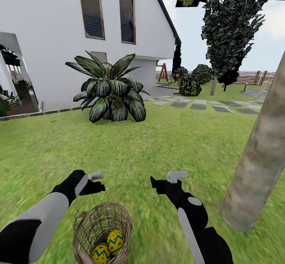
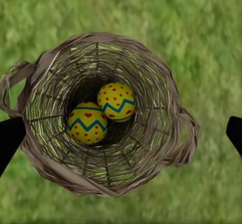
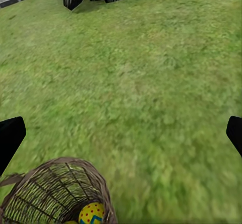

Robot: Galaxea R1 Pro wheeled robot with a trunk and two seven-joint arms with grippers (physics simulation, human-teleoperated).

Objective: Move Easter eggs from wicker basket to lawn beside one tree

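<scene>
The wicker basket [image 1: 102, 226] stands on the lawn [image 1: 158, 149] just in front of me. Two yellow Easter eggs with red dots and blue zigzags [image 1: 115, 241] [image 1: 101, 253] lie side by side at its bottom. My left gripper [image 1: 98, 181] hangs open above the basket [image 2: 151, 148], looking straight down on both eggs [image 2: 116, 101] [image 2: 87, 123]. Over grass to the basket's right, my right gripper [image 1: 166, 179] is open and holds nothing; its view catches the basket's rim [image 3: 55, 183] and one egg [image 3: 92, 213]. The tree trunk [image 1: 257, 165] rises close at the right.
A short palm [image 1: 109, 92] grows ahead by the white house [image 1: 51, 38]. Stone slabs [image 1: 206, 105], shrubs [image 1: 190, 86], a dark conifer [image 1: 229, 30] and a wooden fence [image 1: 253, 77] lie farther off to the right. Grass stretches between the basket and the trunk.
</scene>
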